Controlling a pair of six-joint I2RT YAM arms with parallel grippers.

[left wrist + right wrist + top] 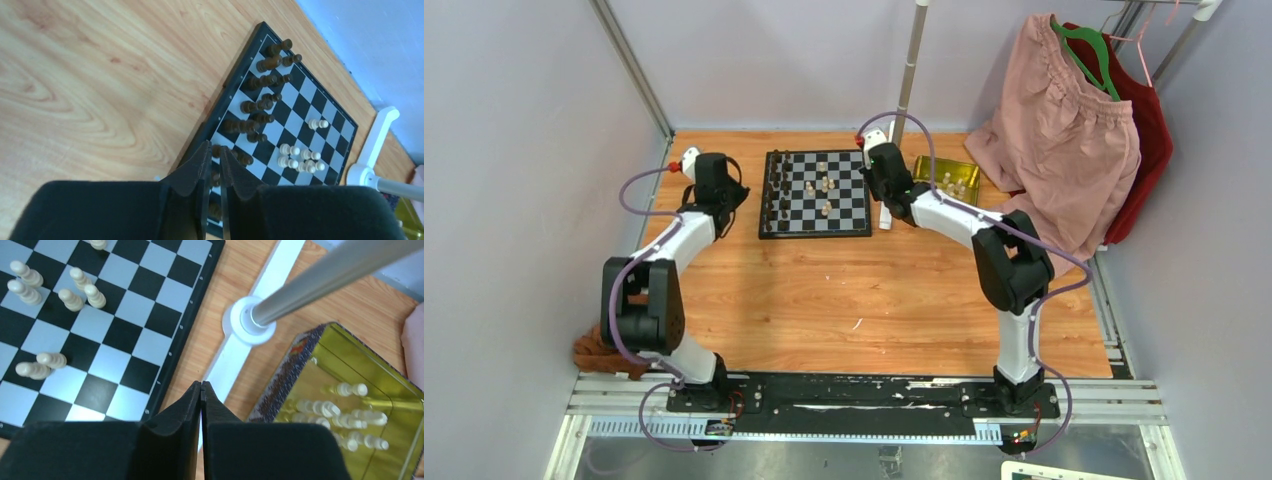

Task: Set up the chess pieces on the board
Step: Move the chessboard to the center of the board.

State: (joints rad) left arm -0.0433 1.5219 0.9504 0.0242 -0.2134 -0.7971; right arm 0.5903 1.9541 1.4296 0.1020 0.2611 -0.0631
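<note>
Beside the left arm's base, a brown cloth [602, 352] lies bunched at the edge of the wooden table [854, 300]. Farther out, the board [849, 216] lies flat toward the back middle of the table, between the two wrists. The left gripper [215, 151] hangs just off the board's left edge, beside the dark pieces [260, 81], which stand in two rows along that side. Its fingers [196, 170] are a narrow slit apart, and one dark piece shows beyond their tips. Cream pieces [300, 160] stand loosely on the board's middle squares, most in a small cluster and one apart farther along. The right gripper [201, 385] is off the board's right edge, over bare wood just beside the white foot [249, 320] of a metal pole [340, 270]. Its fingers are pressed together with nothing between them. Right of the foot sits a gold tin [295, 365], open, with more cream pieces lying inside. Beyond the tin, at the far right corner, a pink garment [1064, 150] hangs in front of a red garment [1154, 140], with a green hanger [1090, 62] at the top.
</note>
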